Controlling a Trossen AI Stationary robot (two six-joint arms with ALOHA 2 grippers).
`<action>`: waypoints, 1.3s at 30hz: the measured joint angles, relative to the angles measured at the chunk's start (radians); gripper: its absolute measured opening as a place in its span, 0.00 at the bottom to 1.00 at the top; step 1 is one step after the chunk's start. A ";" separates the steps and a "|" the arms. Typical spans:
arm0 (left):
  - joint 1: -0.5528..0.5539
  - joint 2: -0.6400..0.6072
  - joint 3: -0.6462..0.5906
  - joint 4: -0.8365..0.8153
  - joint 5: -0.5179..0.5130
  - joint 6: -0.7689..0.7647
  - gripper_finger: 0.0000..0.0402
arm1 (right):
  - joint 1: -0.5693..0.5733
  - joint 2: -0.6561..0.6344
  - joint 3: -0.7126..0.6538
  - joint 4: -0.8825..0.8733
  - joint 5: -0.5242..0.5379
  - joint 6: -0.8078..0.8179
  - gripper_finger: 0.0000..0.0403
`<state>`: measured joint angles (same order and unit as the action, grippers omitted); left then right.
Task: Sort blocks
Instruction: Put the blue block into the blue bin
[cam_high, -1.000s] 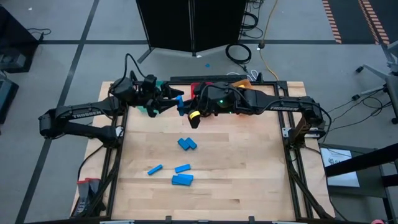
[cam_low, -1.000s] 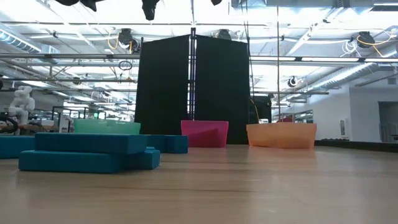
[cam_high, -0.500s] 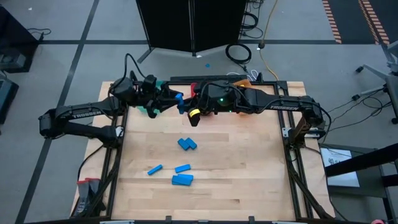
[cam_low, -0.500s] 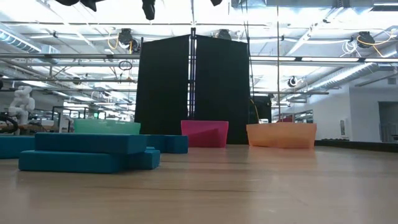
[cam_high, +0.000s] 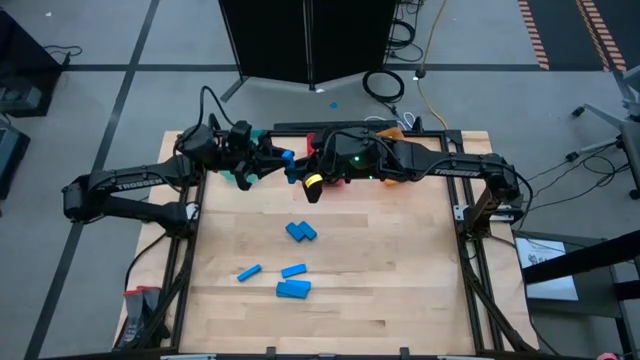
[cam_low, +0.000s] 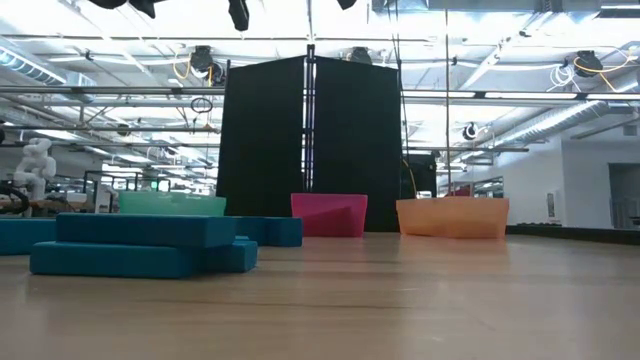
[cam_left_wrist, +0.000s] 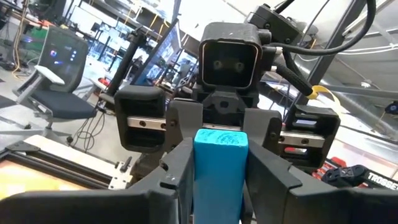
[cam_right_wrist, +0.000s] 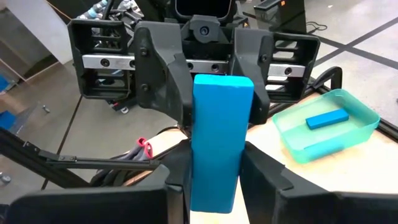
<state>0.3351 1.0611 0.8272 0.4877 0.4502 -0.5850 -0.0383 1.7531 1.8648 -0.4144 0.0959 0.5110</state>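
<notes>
I see one blue block (cam_right_wrist: 221, 140) between both grippers, right gripper (cam_right_wrist: 211, 180) clamped on it, left gripper (cam_left_wrist: 217, 177) fingers against its other end, above the table's far edge.

Left gripper (cam_high: 283, 160) narrower (around block (cam_high: 290, 166))

Grey floor (cam_high: 120, 60) surrounds the wooden table (cam_high: 400, 280), a black partition (cam_low: 308, 145) stands behind it, and bright ceiling lights (cam_low: 420, 20) hang over what seems a workshop.
</notes>
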 joint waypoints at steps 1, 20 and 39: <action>0.000 0.000 0.000 0.000 -0.001 0.000 0.29 | 0.000 0.000 0.000 0.000 0.000 0.000 0.20; 0.056 -0.013 -0.001 -0.061 -0.025 0.011 0.29 | -0.022 -0.015 0.000 -0.152 0.005 -0.002 0.85; 0.388 0.015 -0.001 -0.939 -0.756 0.230 0.29 | -0.032 -0.112 0.000 -0.688 0.009 0.047 0.84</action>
<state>0.7232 1.0757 0.8265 -0.4516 -0.3056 -0.3550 -0.0708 1.6409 1.8652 -1.1021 0.1047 0.5581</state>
